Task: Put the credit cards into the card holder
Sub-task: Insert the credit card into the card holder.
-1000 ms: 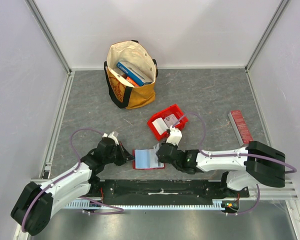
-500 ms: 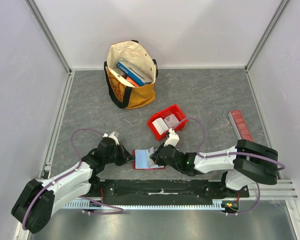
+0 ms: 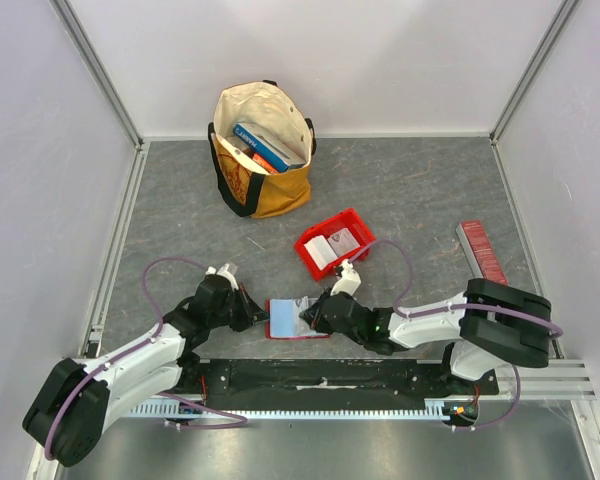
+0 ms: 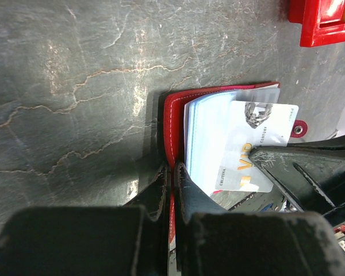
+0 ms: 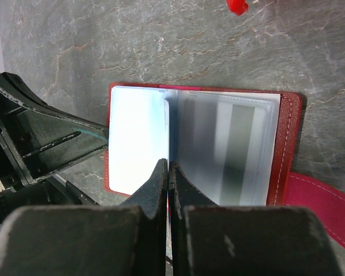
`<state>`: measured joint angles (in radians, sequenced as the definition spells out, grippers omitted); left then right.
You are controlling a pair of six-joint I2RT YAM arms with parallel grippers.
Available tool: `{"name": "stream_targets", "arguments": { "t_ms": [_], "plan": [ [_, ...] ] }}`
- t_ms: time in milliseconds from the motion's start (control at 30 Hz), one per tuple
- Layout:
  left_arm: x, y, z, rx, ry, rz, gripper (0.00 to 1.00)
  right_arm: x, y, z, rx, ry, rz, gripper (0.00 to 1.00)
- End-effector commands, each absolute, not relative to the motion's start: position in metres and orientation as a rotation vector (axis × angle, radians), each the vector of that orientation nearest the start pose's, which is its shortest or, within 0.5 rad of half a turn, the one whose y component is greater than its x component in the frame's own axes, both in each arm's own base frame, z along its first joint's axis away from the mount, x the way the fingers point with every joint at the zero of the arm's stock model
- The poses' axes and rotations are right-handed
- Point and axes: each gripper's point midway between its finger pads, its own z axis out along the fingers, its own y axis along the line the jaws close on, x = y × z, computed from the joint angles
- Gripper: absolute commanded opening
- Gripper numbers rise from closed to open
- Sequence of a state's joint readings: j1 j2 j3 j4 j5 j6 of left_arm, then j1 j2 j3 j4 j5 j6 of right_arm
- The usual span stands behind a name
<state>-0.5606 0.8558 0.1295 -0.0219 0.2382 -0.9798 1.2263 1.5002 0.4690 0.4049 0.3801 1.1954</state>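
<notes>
The card holder [image 3: 285, 318], a dark red wallet, lies open on the table between my two arms, its pale slots [image 5: 224, 149] facing up. My left gripper [image 4: 173, 168] is shut on the wallet's left red edge [image 4: 173, 123]. A pale credit card [image 4: 250, 146] printed "VIP" is clamped in my right gripper [image 5: 169, 164], which is shut on it. The card stands edge-on at the wallet's middle fold, partly slid in among the sleeves. Two more credit cards [image 3: 332, 245] lie in the red bin. In the top view, my left gripper [image 3: 258, 315] and right gripper [image 3: 308, 318] flank the wallet.
The red plastic bin [image 3: 310, 262] sits just behind the wallet. A tan tote bag [image 3: 263, 190] with blue books stands at the back. A long ridged red strip [image 3: 482, 252] lies at the right. The wallet's snap tab [image 5: 325, 201] points toward the right arm.
My right gripper has moved left and nearer with the card, bringing it further over the open wallet. The left gripper has kept its hold and place.
</notes>
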Motion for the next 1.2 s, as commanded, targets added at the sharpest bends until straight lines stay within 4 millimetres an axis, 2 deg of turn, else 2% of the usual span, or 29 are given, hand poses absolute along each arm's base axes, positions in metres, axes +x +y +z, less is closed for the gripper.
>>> {"name": "stream_targets", "arguments": {
  "t_ms": [0, 267, 600, 700, 900, 1100, 1167],
  "plan": [
    [0.157, -0.187, 0.02, -0.41, 2.476, -1.01, 0.02, 0.154, 0.351, 0.037, 0.208, 2.308, 0.992, 0.0],
    [0.157, -0.188, 0.02, -0.408, 2.477, -1.013, 0.02, 0.155, 0.35, 0.031, 0.239, 2.322, 0.998, 0.0],
    [0.157, -0.188, 0.02, -0.409, 2.48, -1.014, 0.02, 0.153, 0.365, 0.023, 0.199, 2.358, 1.021, 0.0],
    [0.158, -0.188, 0.021, -0.411, 2.475, -1.013, 0.02, 0.154, 0.366, 0.026, 0.183, 2.356, 1.015, 0.02],
    [0.159, -0.189, 0.022, -0.405, 2.474, -1.012, 0.02, 0.16, 0.353, 0.031, 0.132, 2.374, 0.858, 0.2],
    [0.16, -0.189, 0.023, -0.403, 2.471, -1.01, 0.02, 0.168, 0.338, 0.039, 0.095, 2.37, 0.695, 0.47],
    [0.16, -0.189, 0.022, -0.403, 2.475, -1.008, 0.02, 0.17, 0.337, 0.04, 0.08, 2.369, 0.662, 0.5]
  ]
}}
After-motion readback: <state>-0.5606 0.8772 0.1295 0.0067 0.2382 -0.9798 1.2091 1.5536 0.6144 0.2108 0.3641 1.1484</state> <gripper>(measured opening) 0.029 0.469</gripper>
